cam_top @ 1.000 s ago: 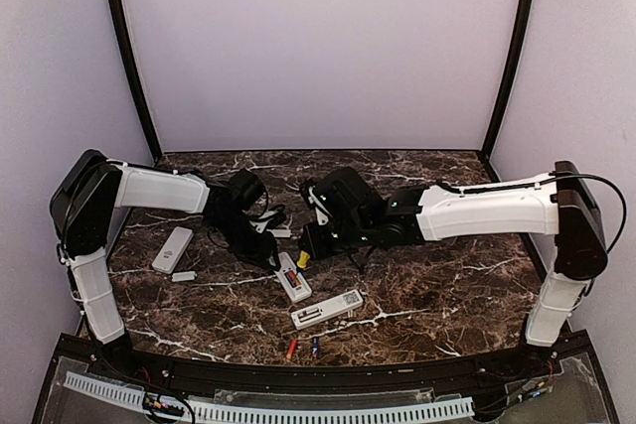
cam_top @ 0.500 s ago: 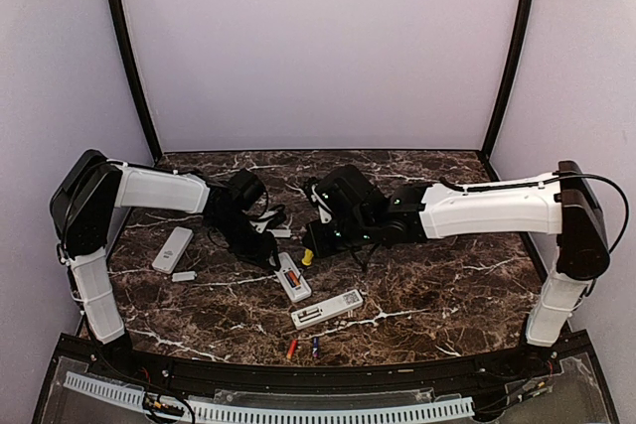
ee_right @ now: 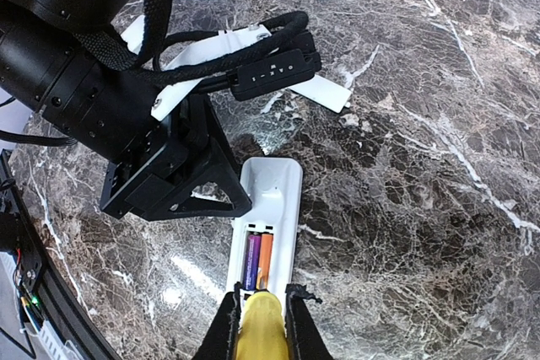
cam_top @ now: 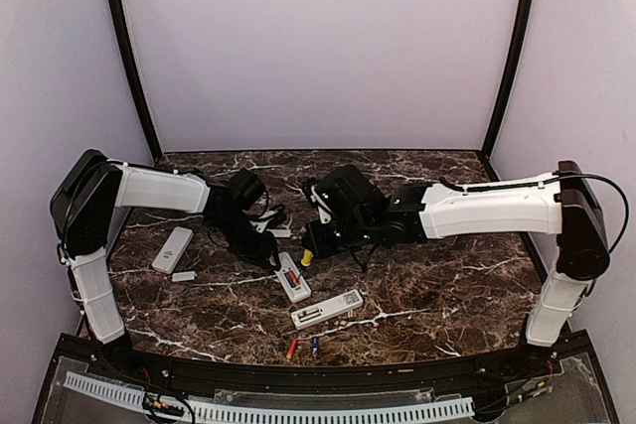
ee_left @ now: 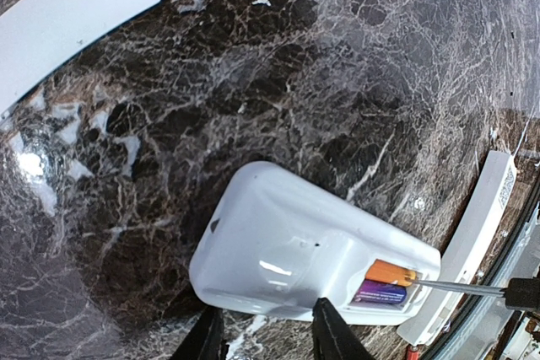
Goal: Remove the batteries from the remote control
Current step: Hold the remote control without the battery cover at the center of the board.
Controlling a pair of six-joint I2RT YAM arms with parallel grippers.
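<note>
On the dark marble counter (cam_top: 447, 285), inside pale purple walls (cam_top: 318, 47), left fingers (ee_left: 207, 339) hold the remote (ee_left: 287, 246), right fingers (ee_right: 297, 330) squeeze the yellow screwdriver (ee_right: 257, 326). Almost nothing has moved.

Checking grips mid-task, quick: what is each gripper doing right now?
Left gripper: closed on the white remote.
Right gripper: closed on the yellow-handled screwdriver.

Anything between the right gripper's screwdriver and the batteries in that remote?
Nothing visible. The remote has its compartment open, both batteries exposed; the screwdriver in the right gripper has its tip at the orange one.
</note>
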